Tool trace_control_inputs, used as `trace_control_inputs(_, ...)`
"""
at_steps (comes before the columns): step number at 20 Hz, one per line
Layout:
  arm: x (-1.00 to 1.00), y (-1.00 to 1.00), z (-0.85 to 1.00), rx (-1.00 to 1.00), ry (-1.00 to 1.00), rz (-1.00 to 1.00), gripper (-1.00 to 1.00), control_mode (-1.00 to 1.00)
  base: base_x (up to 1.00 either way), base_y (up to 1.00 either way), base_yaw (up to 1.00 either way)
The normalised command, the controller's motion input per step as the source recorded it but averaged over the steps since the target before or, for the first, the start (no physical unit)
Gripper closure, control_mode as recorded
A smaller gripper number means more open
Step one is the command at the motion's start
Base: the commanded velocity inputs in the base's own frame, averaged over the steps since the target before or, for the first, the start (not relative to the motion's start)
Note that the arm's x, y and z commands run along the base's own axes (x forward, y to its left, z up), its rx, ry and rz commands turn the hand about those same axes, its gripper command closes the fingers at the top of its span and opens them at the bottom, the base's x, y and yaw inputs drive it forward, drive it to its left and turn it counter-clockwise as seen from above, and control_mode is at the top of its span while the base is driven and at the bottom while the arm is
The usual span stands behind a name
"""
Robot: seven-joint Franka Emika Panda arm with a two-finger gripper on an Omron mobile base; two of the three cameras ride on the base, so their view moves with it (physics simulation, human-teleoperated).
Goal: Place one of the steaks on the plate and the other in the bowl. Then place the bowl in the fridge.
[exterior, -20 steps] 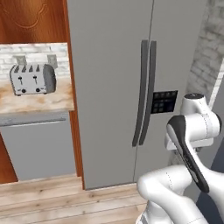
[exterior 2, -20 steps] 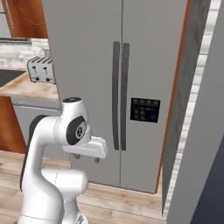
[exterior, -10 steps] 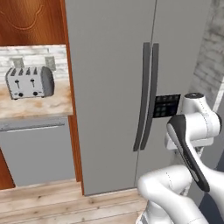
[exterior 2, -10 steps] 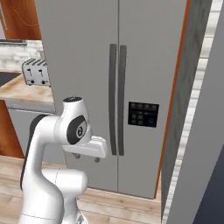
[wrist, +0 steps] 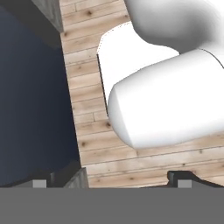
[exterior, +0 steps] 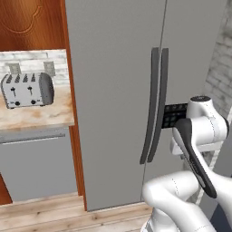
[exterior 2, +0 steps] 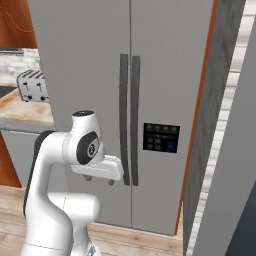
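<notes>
The tall grey two-door fridge (exterior: 136, 90) with long black vertical handles (exterior 2: 129, 120) stands shut, the white arm folded low just in front of it. Left of the fridge, a wooden counter (exterior: 34, 118) carries a silver four-slot toaster (exterior: 26, 89). By this, the fridge step looks not yet begun; whether the steaks are sorted cannot be told. The right base view adds the fridge's dark control panel (exterior 2: 161, 138) in full. The hand view looks down at pale plank floor (wrist: 87, 109), the gripper (wrist: 111, 184) spread fully wide and holding nothing.

toaster (exterior: 27, 89) left of fridge (exterior: 113, 90)
</notes>
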Motion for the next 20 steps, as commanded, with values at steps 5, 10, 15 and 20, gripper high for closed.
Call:
trace_control_inputs(5,0.16,0.0,0.0,0.02,-0.1,0.01,-1.0,-1.0,0.0,0.0,0.0)
trace_control_inputs(10,0.8,-0.01,0.03,0.19,-0.16,0.13,-1.0,-1.0,0.0,0.0,0.0)
trace_control_inputs(15,0.98,0.03,0.14,0.02,-0.14,0.11,-1.0,-1.0,0.0,0.0,0.0)
trace_control_inputs(20,1.0,0.04,0.0,-0.09,-0.12,-0.03,-1.0,-1.0,0.0,0.0,0.0)
